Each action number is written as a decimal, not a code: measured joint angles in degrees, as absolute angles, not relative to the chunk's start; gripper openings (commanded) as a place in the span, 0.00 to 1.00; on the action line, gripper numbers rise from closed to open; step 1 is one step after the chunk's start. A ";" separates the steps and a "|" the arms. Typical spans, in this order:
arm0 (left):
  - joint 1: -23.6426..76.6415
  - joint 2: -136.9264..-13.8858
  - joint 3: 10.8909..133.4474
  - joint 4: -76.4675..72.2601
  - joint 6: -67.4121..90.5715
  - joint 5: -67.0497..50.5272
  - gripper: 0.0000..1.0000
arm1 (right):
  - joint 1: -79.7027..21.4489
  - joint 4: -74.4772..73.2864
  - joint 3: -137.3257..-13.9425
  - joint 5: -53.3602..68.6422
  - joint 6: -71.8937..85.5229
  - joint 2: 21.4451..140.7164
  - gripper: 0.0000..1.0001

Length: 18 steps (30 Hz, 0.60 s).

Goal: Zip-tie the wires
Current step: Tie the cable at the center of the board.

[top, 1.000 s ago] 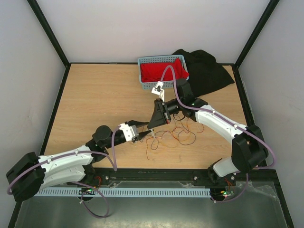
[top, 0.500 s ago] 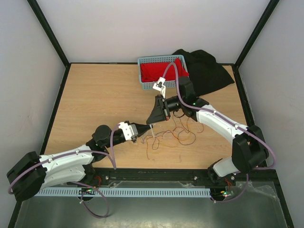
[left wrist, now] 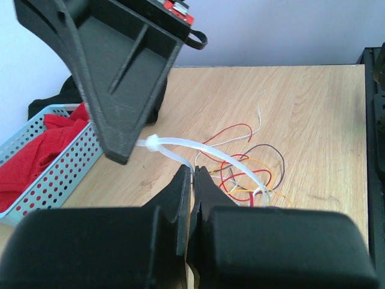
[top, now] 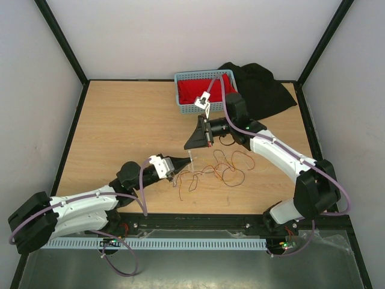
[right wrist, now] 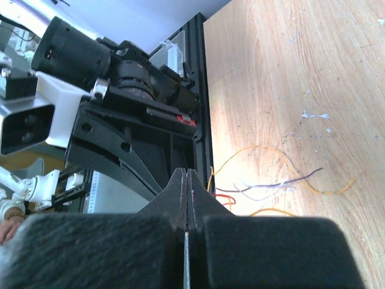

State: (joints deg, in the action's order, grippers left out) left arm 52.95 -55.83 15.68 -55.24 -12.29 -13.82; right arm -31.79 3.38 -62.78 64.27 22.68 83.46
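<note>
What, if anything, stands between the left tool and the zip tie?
Nothing visible. In the left wrist view the zip tie runs just past the tips of the shut left tool, with no object between them. The right tool grips the strip's head end, and the wires lie beyond.

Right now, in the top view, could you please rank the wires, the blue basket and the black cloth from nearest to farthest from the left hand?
1. The wires, lying just to the right of the left hand.
2. The blue basket, farther back, near the middle.
3. The black cloth, in the far right corner.
</note>
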 measured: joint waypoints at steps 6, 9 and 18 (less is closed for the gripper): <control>56.14 -57.58 15.64 -55.83 -12.40 -11.07 0.00 | -31.79 1.69 -65.25 62.15 21.89 84.95 0.00; 57.10 -57.63 15.00 -56.21 -12.40 -9.67 0.00 | -31.79 1.26 -67.09 61.65 21.78 86.72 0.00; 59.40 -56.55 10.61 -56.55 -10.76 -6.94 0.00 | -31.77 0.45 -68.53 60.14 21.41 88.07 0.00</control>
State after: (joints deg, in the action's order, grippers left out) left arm 59.40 -56.55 10.61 -56.55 -10.76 -6.94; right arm -31.77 0.45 -68.53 60.14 21.41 88.07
